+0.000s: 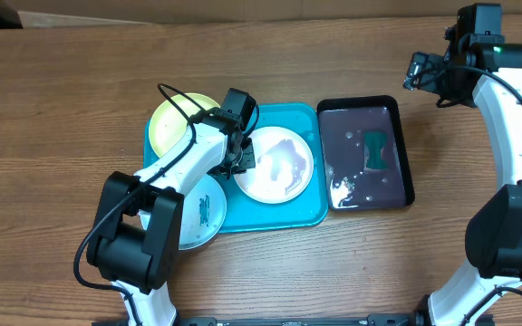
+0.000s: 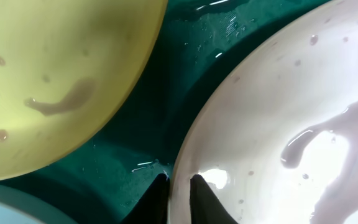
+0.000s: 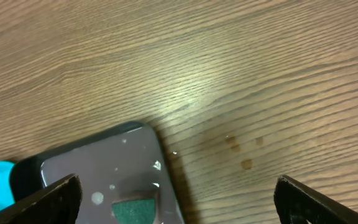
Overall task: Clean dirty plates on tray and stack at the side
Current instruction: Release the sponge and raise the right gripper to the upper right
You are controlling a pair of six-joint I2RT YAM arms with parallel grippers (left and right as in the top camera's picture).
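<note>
Left gripper (image 2: 178, 183) closes on the white plate's rim on the turquoise tray (image 1: 311, 213); right gripper (image 3: 179, 190) gapes empty off the tray; nothing stacked beside it yet.

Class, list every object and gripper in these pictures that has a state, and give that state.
yellow-green plate: wet, faint smear, on the tray.
white plate: wet, purplish puddle, rim not yet gripped.
pale blue plate: teal scribbles showing.
turquoise tray: wet.
black tray: holds liquid.
green sponge: lying in the black tray.
left gripper: closing on the white plate's rim.
right gripper: open, empty.
</note>
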